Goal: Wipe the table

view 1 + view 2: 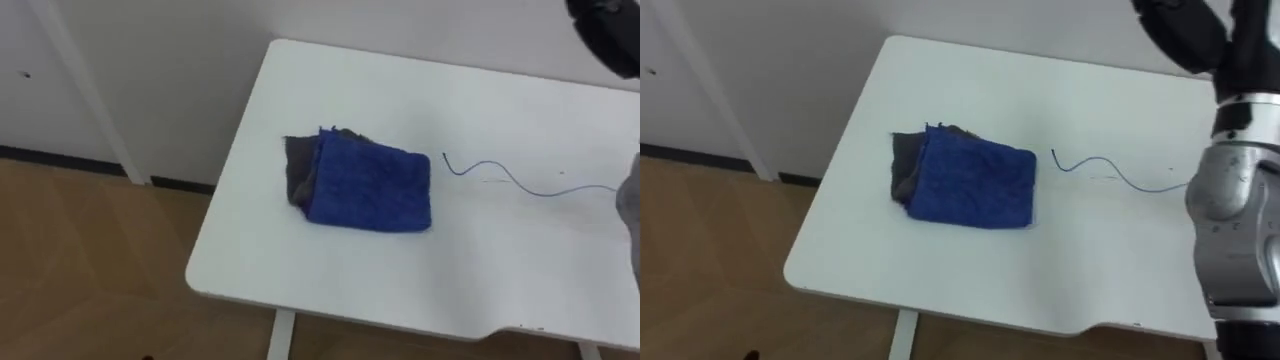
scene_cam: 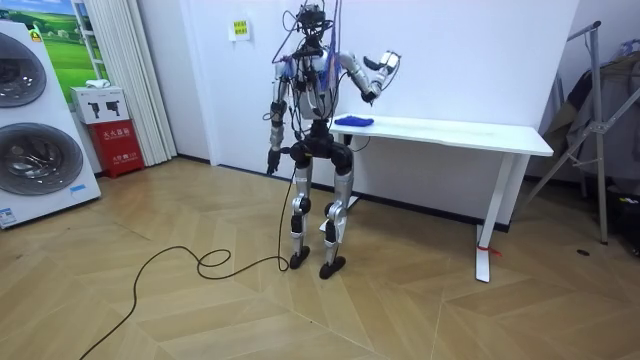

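A blue cloth (image 1: 370, 185) lies on the white table (image 1: 480, 280), near its left end. The right hand (image 1: 1175, 30) is up above the table; it is open, not clenched, but how far open I cannot tell

Washing machine (image 2: 35, 160), red box (image 2: 118, 147), curtain (image 2: 125, 70), metal rack (image 2: 600, 125)

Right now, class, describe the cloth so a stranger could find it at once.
Find the white table by the wall. Near its left end lies a folded blue cloth, grey at its left edge. Unlike the thin blue squiggle to its right, it is bulky.
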Controlling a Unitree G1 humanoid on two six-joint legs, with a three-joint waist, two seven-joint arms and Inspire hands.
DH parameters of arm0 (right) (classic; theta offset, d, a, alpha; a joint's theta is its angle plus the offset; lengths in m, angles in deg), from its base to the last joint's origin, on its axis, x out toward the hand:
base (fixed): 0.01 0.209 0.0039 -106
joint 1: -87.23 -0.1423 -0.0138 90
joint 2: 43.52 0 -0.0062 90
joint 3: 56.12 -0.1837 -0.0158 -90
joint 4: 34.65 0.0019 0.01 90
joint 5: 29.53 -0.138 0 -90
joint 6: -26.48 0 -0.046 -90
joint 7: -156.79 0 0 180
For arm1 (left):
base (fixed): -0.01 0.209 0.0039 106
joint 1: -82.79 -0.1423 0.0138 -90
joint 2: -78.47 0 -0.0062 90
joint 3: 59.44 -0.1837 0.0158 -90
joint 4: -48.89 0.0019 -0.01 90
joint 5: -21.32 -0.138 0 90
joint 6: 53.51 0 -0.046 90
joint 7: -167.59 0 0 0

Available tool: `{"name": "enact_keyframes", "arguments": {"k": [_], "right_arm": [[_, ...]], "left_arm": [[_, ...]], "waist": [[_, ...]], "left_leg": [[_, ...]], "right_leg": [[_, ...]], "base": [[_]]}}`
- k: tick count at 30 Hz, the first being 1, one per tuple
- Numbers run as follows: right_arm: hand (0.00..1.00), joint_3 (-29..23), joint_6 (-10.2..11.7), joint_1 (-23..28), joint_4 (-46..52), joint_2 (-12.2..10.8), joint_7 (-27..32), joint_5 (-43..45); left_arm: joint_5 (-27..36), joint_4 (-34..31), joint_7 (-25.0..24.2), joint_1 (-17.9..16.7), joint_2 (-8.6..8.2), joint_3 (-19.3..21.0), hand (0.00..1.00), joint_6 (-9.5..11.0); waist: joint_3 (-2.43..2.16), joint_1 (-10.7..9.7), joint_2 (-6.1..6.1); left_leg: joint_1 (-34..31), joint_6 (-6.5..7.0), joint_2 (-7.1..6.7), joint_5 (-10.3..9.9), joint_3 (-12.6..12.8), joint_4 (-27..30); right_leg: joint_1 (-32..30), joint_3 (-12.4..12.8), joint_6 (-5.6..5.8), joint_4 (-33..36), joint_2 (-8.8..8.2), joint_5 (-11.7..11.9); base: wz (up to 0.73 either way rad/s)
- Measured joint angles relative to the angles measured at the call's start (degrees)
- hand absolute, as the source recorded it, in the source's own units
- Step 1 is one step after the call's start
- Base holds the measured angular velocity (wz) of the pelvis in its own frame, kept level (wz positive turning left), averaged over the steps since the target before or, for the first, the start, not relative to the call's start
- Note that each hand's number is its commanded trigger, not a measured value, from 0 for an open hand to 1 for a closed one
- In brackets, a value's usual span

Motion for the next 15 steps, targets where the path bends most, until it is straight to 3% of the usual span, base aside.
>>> {"name": "enact_keyframes", "arguments": {"k": [2,6,12,14,15], "right_arm": [[0.00,2.99,0.07,0.05,-0.10,-0.47,-0.88,1.85],[0.00,7.99,0.33,0.05,-1.58,-3.87,-3.28,8.97],[0.00,14.41,0.80,0.23,-4.29,-4.08,-6.18,17.89],[0.00,16.24,1.45,0.24,-6.93,-4.15,-6.29,18.57],[0.00,17.02,2.32,0.32,-8.65,-4.81,-7.08,19.10]], "left_arm": [[0.05,0.01,-0.34,0.77,0.01,-1.00,0.00,0.01],[0.01,-0.15,-1.32,2.44,0.03,-4.15,0.00,0.02],[-0.23,-0.15,-2.38,3.95,0.22,-4.17,0.00,0.10],[-0.23,-0.14,-2.35,4.48,0.38,-4.27,0.00,0.18],[-0.26,-0.09,-2.28,4.75,0.83,-4.38,0.00,0.65]], "waist": [[0.08,0.29,-0.25],[0.19,1.39,0.02],[0.15,3.04,0.04],[0.11,3.60,0.32],[0.23,4.40,1.34]], "left_leg": [[-0.06,0.00,-0.07,0.13,-0.90,-0.01],[-0.64,-0.02,-0.09,0.14,-2.09,0.03],[-0.84,-0.03,-0.07,0.15,-3.61,0.05],[0.28,-0.01,0.79,0.28,-7.50,-0.18],[1.03,-0.04,2.22,0.33,-13.10,-0.68]], "right_leg": [[0.25,-0.84,0.01,-0.62,-0.01,0.02],[0.25,-0.90,0.01,-0.73,0.07,0.02],[-0.09,-0.85,0.01,-0.58,0.27,0.02],[-1.04,-1.07,-0.07,2.25,0.60,-0.09],[-4.01,-0.51,-0.82,4.16,2.13,-0.93]], "base": [[0.25],[0.15],[0.00],[-0.21],[-0.66]]}}
